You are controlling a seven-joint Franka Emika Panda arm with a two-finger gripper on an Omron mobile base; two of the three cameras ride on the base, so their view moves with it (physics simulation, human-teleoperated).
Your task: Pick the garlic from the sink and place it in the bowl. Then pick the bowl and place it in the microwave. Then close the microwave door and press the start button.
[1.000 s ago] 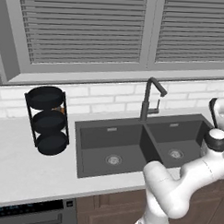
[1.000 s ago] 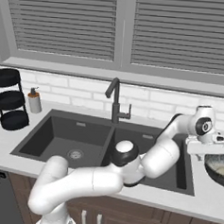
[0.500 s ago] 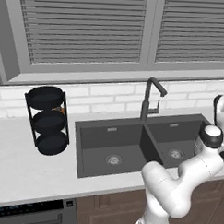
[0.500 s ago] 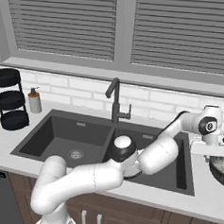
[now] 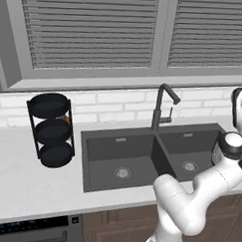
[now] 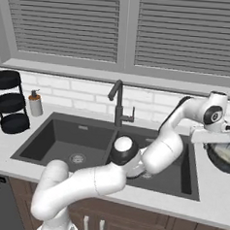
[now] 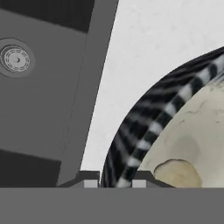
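We see the garlic (image 7: pixel 178 173) lying inside the bowl (image 7: pixel 131 141), which is lifted off the surface (image 7: pixel 144 52) just beside the sink's (image 7: pixel 48 87) right edge. Our end effector (image 7: pixel 114 180) grips the bowl's rim, one fingertip either side. We judge the bowl pickup is in hand; next comes carrying it level toward the microwave.

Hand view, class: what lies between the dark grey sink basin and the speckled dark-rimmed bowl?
A bare strip of pale speckled countertop separates the dark grey sink from the dark-rimmed bowl, whose whitish inside holds a small cream bulb of garlic.
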